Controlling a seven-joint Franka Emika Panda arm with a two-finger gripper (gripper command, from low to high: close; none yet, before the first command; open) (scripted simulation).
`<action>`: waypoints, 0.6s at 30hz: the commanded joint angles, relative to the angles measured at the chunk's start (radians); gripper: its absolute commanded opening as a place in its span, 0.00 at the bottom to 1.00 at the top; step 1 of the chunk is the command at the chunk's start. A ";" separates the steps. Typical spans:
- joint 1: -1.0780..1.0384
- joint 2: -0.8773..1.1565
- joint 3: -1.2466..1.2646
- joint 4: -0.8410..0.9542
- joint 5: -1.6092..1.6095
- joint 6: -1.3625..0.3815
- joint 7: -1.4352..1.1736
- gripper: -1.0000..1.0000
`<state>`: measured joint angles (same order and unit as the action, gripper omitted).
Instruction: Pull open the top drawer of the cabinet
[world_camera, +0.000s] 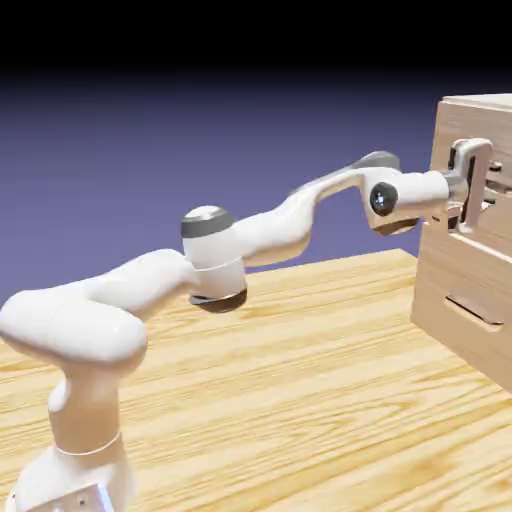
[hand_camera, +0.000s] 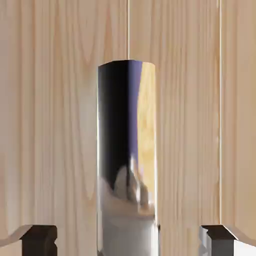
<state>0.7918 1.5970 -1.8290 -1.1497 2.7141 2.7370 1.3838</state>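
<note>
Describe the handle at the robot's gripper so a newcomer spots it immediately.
Find the light wooden cabinet at the exterior view's right edge, then the gripper at its upper front. Between the open fingertips, the hand view shows the top drawer's handle, a shiny, mirror-like bar. The lower handle has no gripper around it.

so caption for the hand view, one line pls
Drawer handle between the fingers of the open gripper, cabinet behind
</note>
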 joint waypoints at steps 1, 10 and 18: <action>0.021 0.004 -0.001 -0.036 0.008 -0.015 -0.011 0.00; 0.217 0.035 -0.004 -0.362 0.056 -0.140 -0.084 0.00; 0.401 0.060 -0.006 -0.652 0.069 -0.244 -0.129 0.00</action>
<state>1.1932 1.6569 -1.8352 -1.8019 2.7848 2.4934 1.2531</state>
